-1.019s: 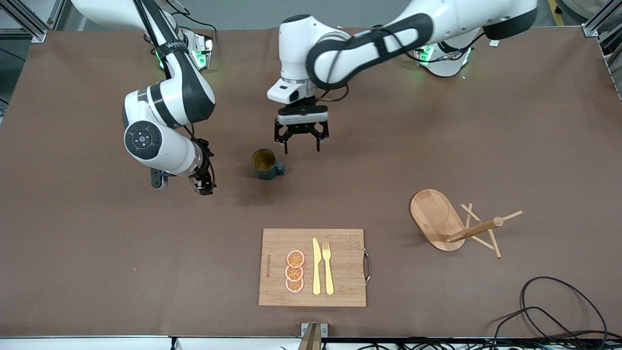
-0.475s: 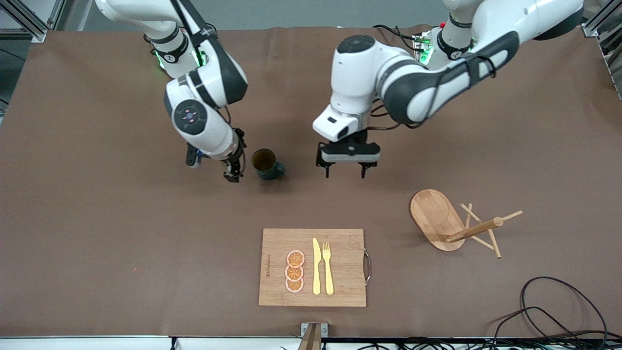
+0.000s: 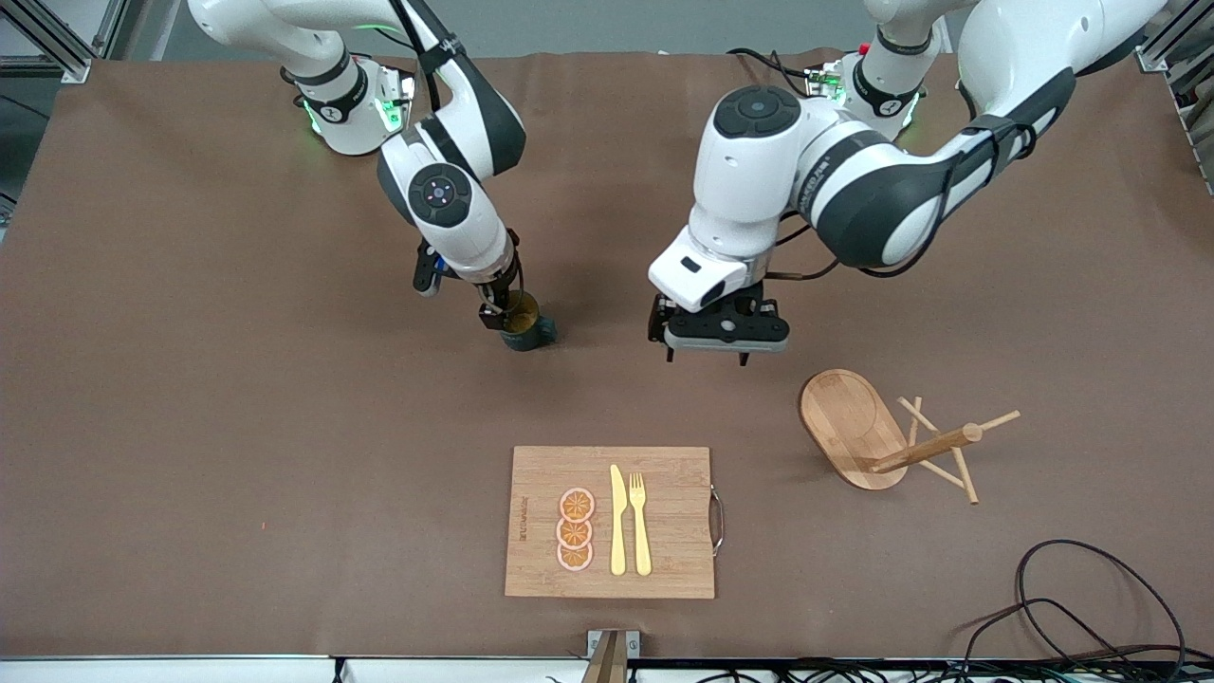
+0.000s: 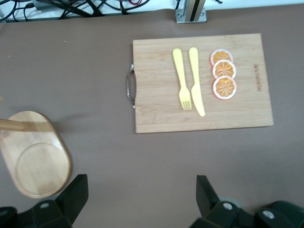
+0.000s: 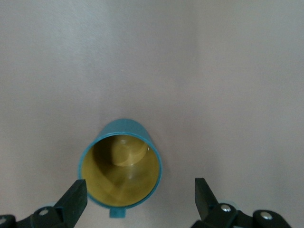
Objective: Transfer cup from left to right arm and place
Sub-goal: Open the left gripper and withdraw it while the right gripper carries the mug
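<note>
The dark teal cup (image 3: 533, 332) stands upright on the brown table, its handle toward the peg stand. My right gripper (image 3: 495, 318) hangs open just over it. In the right wrist view the cup (image 5: 121, 164) shows its yellowish inside between the open fingers (image 5: 76, 194), nearer one finger than the other. My left gripper (image 3: 707, 358) is open and empty over bare table between the cup and the wooden peg stand (image 3: 854, 427). In the left wrist view its fingers (image 4: 76, 190) frame only table.
A wooden cutting board (image 3: 664, 512) with orange slices, a knife and a fork lies near the front edge; it also shows in the left wrist view (image 4: 156, 104). The peg stand stands upright on its base. Black cables (image 3: 1091, 607) lie at the front corner.
My right gripper has swung in from the right arm's end to over the cup. My left gripper has moved away from the cup toward the peg stand. The cup has not moved.
</note>
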Controlling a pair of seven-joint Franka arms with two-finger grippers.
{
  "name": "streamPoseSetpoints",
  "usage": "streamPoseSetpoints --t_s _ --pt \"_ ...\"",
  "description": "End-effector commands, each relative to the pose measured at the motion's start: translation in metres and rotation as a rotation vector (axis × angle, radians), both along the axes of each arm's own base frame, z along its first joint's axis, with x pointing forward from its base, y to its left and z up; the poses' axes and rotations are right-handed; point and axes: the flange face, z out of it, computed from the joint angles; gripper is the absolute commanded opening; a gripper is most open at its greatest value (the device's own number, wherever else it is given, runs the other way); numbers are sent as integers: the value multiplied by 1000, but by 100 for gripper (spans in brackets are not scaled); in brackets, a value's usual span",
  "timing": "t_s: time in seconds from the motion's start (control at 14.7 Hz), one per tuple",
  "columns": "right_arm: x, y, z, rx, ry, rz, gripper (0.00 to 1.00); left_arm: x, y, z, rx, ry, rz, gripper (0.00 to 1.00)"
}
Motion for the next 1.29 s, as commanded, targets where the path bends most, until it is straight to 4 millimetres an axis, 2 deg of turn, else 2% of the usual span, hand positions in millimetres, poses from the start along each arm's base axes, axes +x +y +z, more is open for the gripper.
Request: streamPoseSetpoints --t_s 0.0,0.27,0.34,0.41,0.48,0.54,0.68,0.75,0.88,1.02,1.22 --pt "-20 0 -20 -7 3 -36 99 26 30 28 -2 67 -52 100" --pt "-23 -1 -44 -40 38 -39 92 47 72 32 19 130 -64 100" --pt "-23 0 -48 -43 41 -34 90 50 81 41 18 135 -70 100" --pt "-21 0 -51 -43 41 -37 86 54 89 48 15 140 -76 100" --pt "-19 1 -51 -42 39 -39 79 59 98 47 17 158 -80 100" --pt "-17 0 -49 -38 36 -43 66 61 108 58 14 159 -92 100" --pt "-11 2 -43 -28 24 -48 39 65 127 67 1 173 -95 100" --pt "-9 4 -39 -21 16 -48 29 68 143 73 -14 182 -85 100" --pt "-6 9 -35 -12 4 -34 3 69 172 91 -34 186 -118 100" --pt "-4 13 -30 -4 -7 -15 0 68 205 109 -47 194 -113 100" --pt "-4 10 -27 8 2 194 0 61 251 132 -20 202 -145 100"
